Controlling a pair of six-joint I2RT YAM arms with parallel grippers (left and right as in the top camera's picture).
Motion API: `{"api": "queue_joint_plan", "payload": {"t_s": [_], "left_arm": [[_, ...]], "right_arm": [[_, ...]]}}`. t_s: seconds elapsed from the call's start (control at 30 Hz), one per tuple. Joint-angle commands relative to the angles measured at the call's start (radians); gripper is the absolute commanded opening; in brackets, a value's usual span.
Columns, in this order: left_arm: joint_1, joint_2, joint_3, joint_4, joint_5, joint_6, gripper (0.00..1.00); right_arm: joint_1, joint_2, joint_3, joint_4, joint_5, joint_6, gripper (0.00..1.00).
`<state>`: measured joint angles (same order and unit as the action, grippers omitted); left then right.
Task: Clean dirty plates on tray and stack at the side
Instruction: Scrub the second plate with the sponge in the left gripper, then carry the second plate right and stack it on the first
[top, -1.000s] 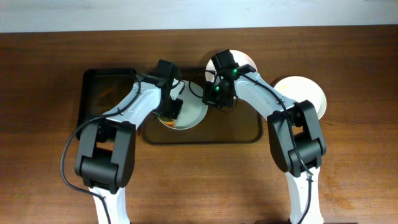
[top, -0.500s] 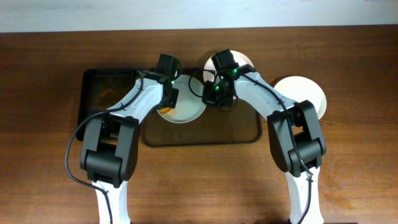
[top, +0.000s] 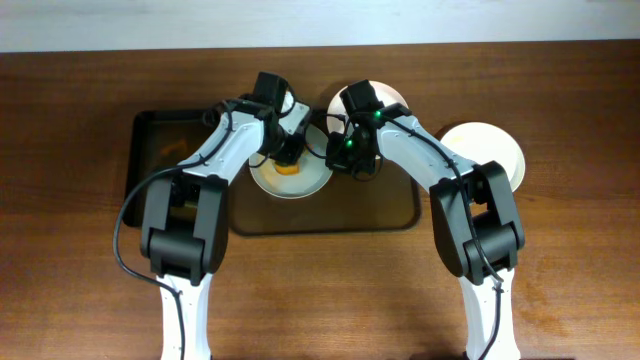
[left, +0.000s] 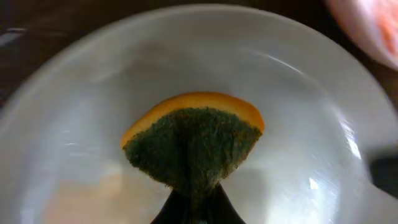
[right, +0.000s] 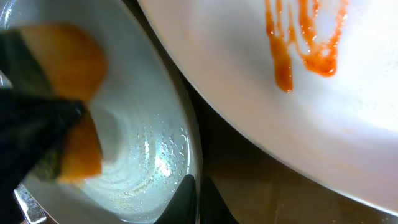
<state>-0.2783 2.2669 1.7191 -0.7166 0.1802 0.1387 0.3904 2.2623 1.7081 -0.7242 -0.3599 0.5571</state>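
A wet white plate (top: 300, 182) lies at the back left of the brown tray (top: 385, 215). My left gripper (top: 286, 158) is shut on an orange sponge with a green scrub face (left: 193, 143) and presses it onto this plate (left: 311, 124). My right gripper (top: 338, 160) is shut on the plate's right rim (right: 194, 193). A second plate (top: 392, 98) with orange-red sauce streaks (right: 305, 37) lies behind it, partly under my right arm. A third plate (top: 490, 150), clean, lies on the table right of the tray.
A smaller black tray (top: 160, 150) lies on the table left of the brown tray, with an orange smear inside. Both arms cross over the back of the brown tray. The sauced plate's edge (left: 373, 25) sits close beside the held plate.
My left gripper has swept the sponge from the plate's left side toward its middle and back, and its wrist has turned. My right gripper has stayed clamped on the rim.
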Motion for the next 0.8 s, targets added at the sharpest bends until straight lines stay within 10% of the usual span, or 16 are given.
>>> {"api": "queue_joint_plan", "payload": {"t_s": [0.0,0.17,0.43,0.77], "left_arm": [[0.014,0.073,-0.011,-0.036,-0.365,-0.220,0.00],[0.013,0.073,-0.009,-0.243,-0.388,-0.313,0.00],[0.100,0.073,0.266,-0.524,0.464,-0.027,0.00],[0.294,0.072,0.588,-0.674,0.361,-0.032,0.00]], "right_arm": [[-0.005,0.018,-0.003,-0.008,0.016,-0.003,0.04],[-0.005,0.018,-0.003,-0.010,0.015,-0.003,0.04],[-0.005,0.018,-0.003,-0.028,-0.003,-0.029,0.04],[0.011,0.023,-0.004,0.050,0.058,-0.079,0.25]]}}
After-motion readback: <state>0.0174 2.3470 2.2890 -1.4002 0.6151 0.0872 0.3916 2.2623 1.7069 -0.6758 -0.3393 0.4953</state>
